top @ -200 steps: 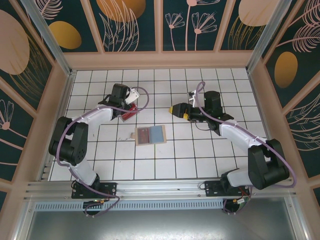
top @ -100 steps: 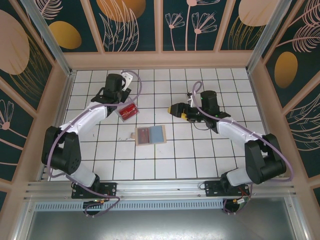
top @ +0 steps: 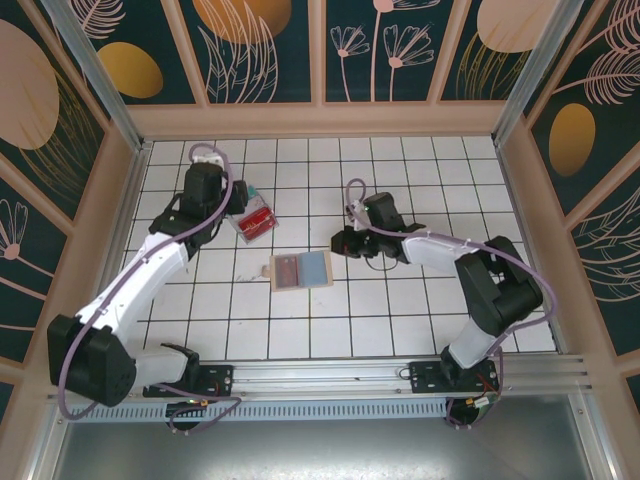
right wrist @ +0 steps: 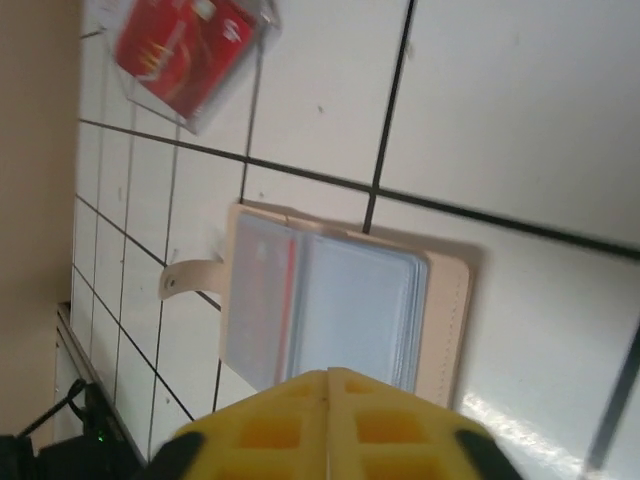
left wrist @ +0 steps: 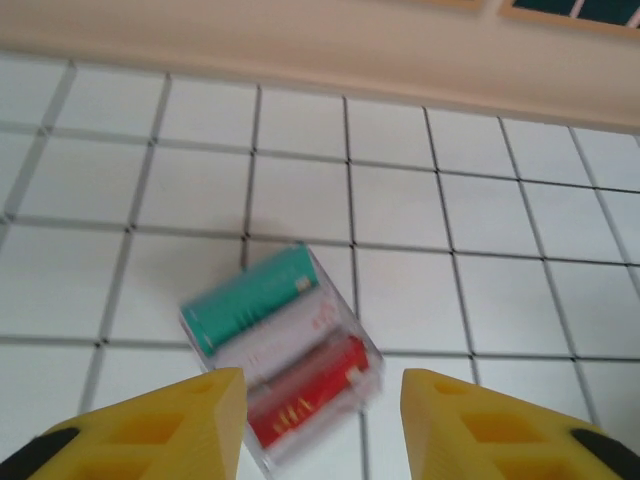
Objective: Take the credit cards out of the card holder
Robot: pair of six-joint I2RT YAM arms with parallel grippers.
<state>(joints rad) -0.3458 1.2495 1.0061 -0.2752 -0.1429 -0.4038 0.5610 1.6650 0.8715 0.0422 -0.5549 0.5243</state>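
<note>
**Two cards beside an open card holder on the tiled table**

The credit cards (top: 252,222) lay flat on the white, dark-grouted tiled table (top: 400,320), left of and beyond the card holder (top: 301,270) and apart from it. In the left wrist view they were thin glossy rectangles with rounded corners. The teal-green card (left wrist: 252,300) lay farther from the camera and the red card (left wrist: 305,395), with pale markings, lay nearer. Both appeared to sit in a clear sleeve (left wrist: 300,342) with a whitish band between them. Their long axes were parallel and ran diagonally across the tile grid, from lower left to upper right in both the top and left wrist views.

The card holder lay open and flat near the table's centre. It was a tan, matte, roughly rectangular cover around blue-grey translucent pockets (right wrist: 340,310). Its long axis ran nearly left to right in the top view and its fold ran near to far. A small strap tab (right wrist: 188,281) stuck out from its left edge, and a reddish patch showed through the left pocket.

The left gripper (left wrist: 322,392) hung above the cards with its blocky yellow fingers (left wrist: 170,425) apart and gripping nothing. The right gripper (right wrist: 326,400) was just right of the holder with its jaws pressed together and empty.
</note>
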